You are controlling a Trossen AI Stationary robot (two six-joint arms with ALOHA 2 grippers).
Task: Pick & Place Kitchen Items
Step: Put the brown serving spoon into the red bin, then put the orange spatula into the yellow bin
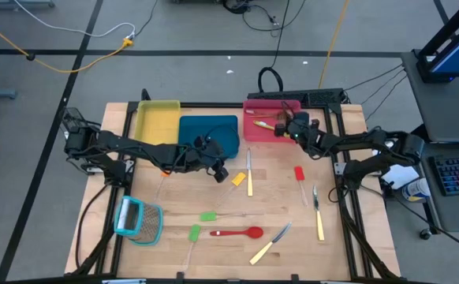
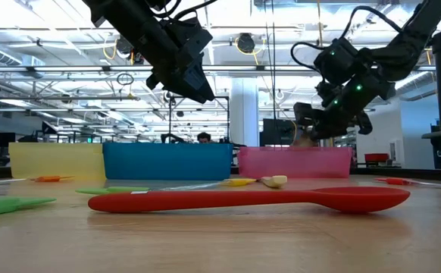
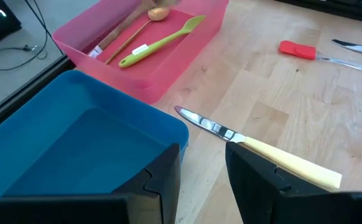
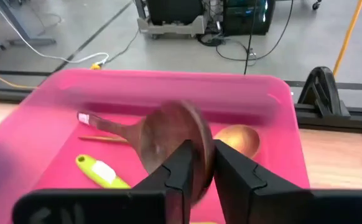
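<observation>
My right claw (image 4: 196, 167) hung over the red tray (image 1: 255, 130), its fingers only a narrow gap apart with the blurred bowl of a dark wooden spoon (image 4: 168, 138) sitting right between their tips; whether they were pinching that spoon or had just let it go I could not tell from my end (the blur made me suspect it was dropping, but that was a guess). In that arm's own camera the spoon's handle ran away from the claw toward one side wall of the tray, above a green spoon (image 4: 100, 171) and beside a paler wooden spoon (image 4: 238, 140) already lying on the tray floor. The relation I cared about for the next pick was elsewhere: my left claw (image 3: 203, 180), fingers spread and holding nothing, hovered over the near corner of the blue tray (image 3: 75, 149), and a cream-handled knife (image 3: 255, 146) lay on the tabletop (image 1: 356, 237) just beyond it, its handle end nearest the claw and its blade pointing away toward the red tray. From above, that knife's long axis ran nearly straight up and down the tabletop, so I judged the left arm the nearer one, with the right arm well apart from it.
</observation>
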